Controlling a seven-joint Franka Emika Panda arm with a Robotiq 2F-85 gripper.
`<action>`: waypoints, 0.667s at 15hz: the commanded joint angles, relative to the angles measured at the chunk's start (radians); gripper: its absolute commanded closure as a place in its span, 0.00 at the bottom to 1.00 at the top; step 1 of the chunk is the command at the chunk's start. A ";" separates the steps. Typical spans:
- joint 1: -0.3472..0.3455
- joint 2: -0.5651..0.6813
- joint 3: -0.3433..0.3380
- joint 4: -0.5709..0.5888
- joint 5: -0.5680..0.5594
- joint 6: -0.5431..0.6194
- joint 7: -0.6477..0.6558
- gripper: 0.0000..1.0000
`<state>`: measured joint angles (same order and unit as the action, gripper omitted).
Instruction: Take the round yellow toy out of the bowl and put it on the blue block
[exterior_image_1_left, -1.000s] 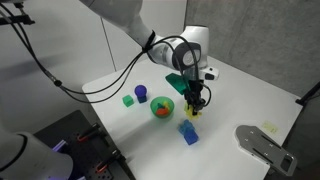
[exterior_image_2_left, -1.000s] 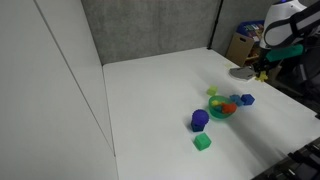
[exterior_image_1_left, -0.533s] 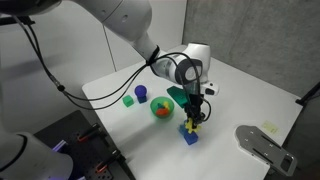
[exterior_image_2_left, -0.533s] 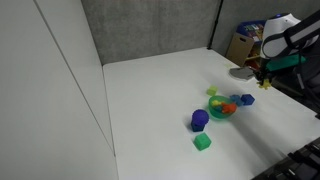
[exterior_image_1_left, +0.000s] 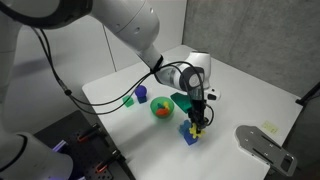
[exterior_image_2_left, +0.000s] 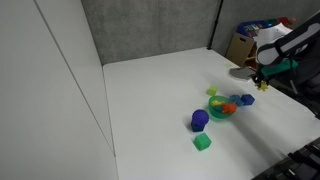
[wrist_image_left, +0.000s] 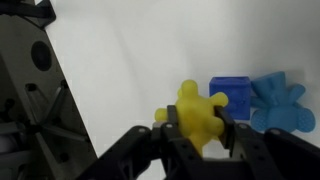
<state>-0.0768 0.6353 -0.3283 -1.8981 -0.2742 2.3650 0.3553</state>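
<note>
In the wrist view the lower part of the round yellow toy (wrist_image_left: 197, 108) is covered by the fingers (wrist_image_left: 229, 135) of the gripper (wrist_image_left: 200, 130), and its contact with the blue block (wrist_image_left: 232, 94) just beyond the fingertips cannot be told. In an exterior view the arm (exterior_image_2_left: 288, 40) above the gripper is cut off by the picture's edge, and the contents of the bowl (exterior_image_2_left: 219, 111) beside the gripper are too small to be told apart.

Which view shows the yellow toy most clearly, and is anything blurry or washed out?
Wrist view: the round yellow toy, gripped by the end effector, is largest but soft-edged, and the white table looks nearly blown out. In both exterior views the toy is only a tiny speck, coarse and low in detail, with no strong glare.
</note>
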 joint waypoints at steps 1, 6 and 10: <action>0.025 0.064 -0.020 0.067 -0.032 0.000 0.051 0.84; 0.061 0.140 -0.024 0.124 -0.036 -0.005 0.080 0.84; 0.085 0.193 -0.027 0.168 -0.032 -0.010 0.087 0.84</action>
<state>-0.0113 0.7815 -0.3393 -1.7871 -0.2862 2.3689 0.4132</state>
